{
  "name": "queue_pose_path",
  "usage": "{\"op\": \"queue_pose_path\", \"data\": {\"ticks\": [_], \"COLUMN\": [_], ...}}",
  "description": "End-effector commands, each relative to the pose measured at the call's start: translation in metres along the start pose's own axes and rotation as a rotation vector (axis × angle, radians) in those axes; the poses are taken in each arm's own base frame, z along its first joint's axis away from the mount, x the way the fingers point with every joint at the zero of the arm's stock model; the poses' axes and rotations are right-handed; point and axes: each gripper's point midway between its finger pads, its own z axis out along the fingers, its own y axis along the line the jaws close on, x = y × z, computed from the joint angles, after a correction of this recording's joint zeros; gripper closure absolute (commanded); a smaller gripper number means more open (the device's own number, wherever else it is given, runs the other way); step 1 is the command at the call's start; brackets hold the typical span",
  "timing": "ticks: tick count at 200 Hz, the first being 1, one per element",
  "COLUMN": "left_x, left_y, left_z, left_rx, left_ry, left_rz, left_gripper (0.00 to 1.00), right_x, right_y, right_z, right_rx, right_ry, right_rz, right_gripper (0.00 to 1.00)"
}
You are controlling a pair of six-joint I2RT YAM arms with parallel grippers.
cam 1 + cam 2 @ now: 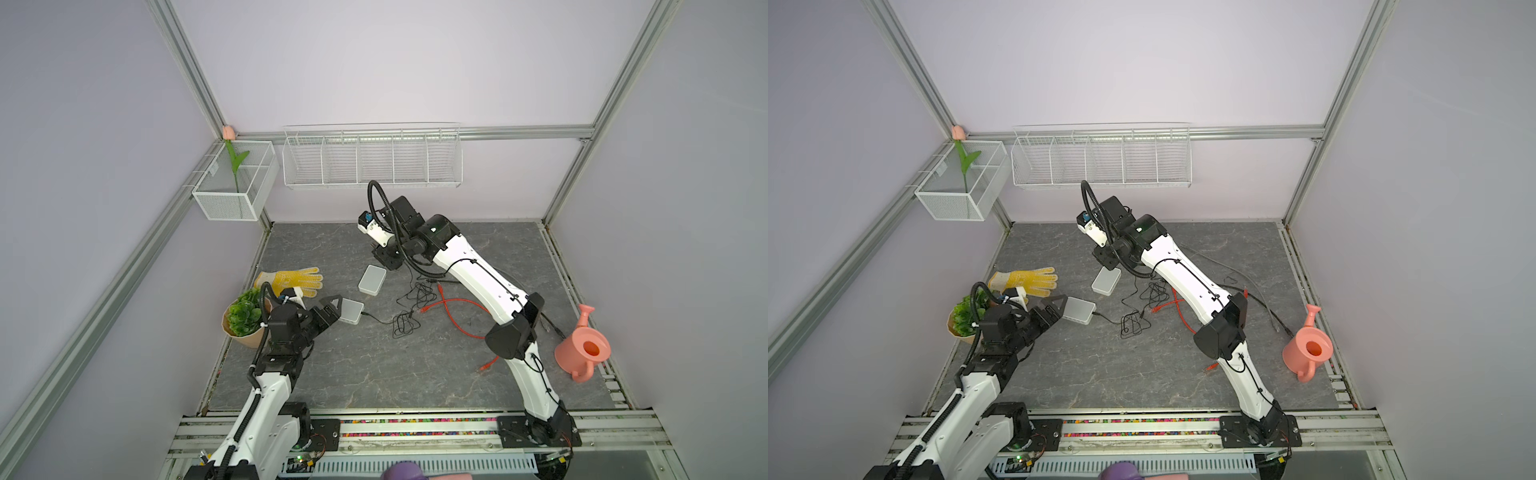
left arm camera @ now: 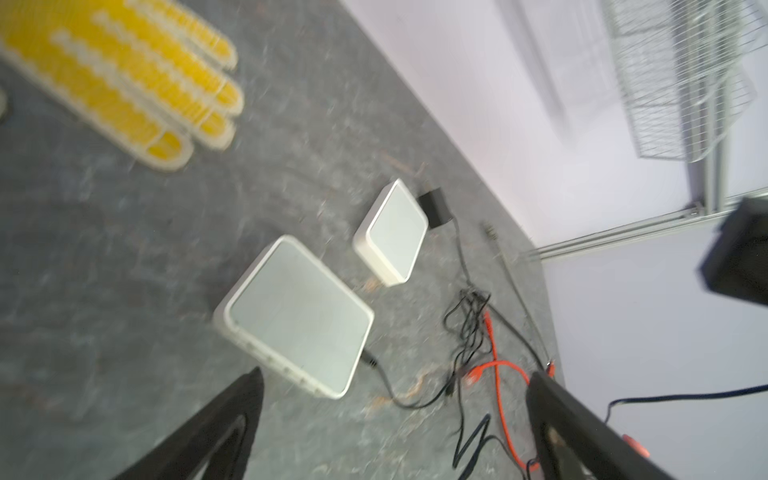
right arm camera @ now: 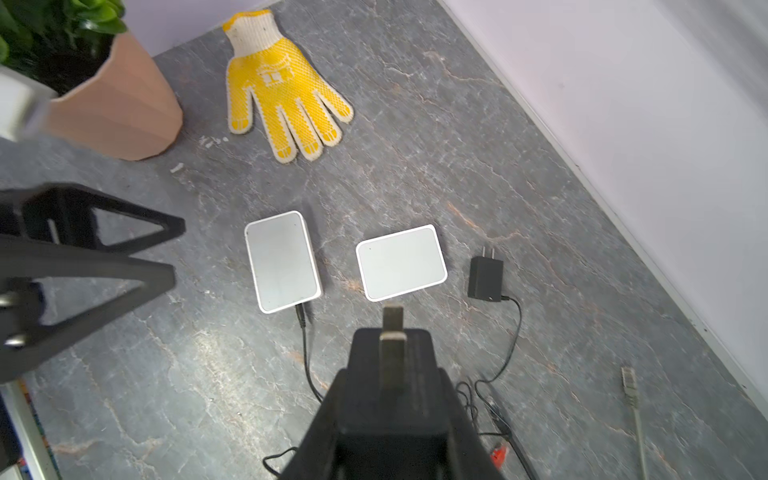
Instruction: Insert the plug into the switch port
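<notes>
My right fingers (image 3: 392,336) are pinching the plug (image 3: 392,318), its long axis pointing at the switch (image 3: 401,262) lying just ahead on the worktop (image 3: 457,124); my left fingers (image 2: 395,376) are gaping wide, empty.

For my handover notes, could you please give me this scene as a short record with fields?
left pincer: open, holding nothing, next to the cabled switch
right pincer: shut on a grey plug, pointing at the second switch
cabled switch: lies flat, black cable plugged in
second switch: lies flat, no cable visible in it
adapter: black, beside the second switch
task state: grey plug not yet inserted
</notes>
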Motion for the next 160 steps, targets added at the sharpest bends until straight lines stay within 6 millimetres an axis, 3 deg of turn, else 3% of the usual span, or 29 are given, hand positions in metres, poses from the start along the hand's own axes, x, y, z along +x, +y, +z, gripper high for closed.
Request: {"op": "queue_pose_path", "data": {"ticks": [1, 49, 82, 105, 123, 160], "left_x": [-0.001, -0.023, -0.025, -0.031, -0.041, -0.053], "left_y": [-0.001, -0.034, -0.093, -0.117, -0.121, -0.126], "left_z": [-0.009, -0.042, -0.053, -0.066, -0.077, -0.098], "left_rx": [-0.011, 0.028, 0.31, 0.374, 0.323, 0.302], "left_ry": [-0.009, -0.096, -0.084, -0.093, -0.134, -0.227], "left_rz": [0.021, 0.082, 0.192, 0.304, 0.343, 0.324], "left_gripper": [0.01, 0.01, 0.0, 0.0, 0.0, 0.0], "right_x": [-0.038, -0.1, -0.147, -0.164, -0.163, -0.137], "right_y": [0.012, 0.014, 0.014, 0.008, -0.003, -0.004], "right_z": [-0.016, -0.023, -0.053, -0.062, -0.04, 0.043], "right_rx": [-0.079, -0.135, -0.167, -0.173, -0.216, -0.336], "right_ry": [-0.164, -0.42, -0.627, -0.72, -0.73, -0.644], "right_rz": [0.008, 0.058, 0.08, 0.096, 0.147, 0.242], "right_gripper": [0.92, 0.94, 0.94, 0.94, 0.94, 0.94]}}
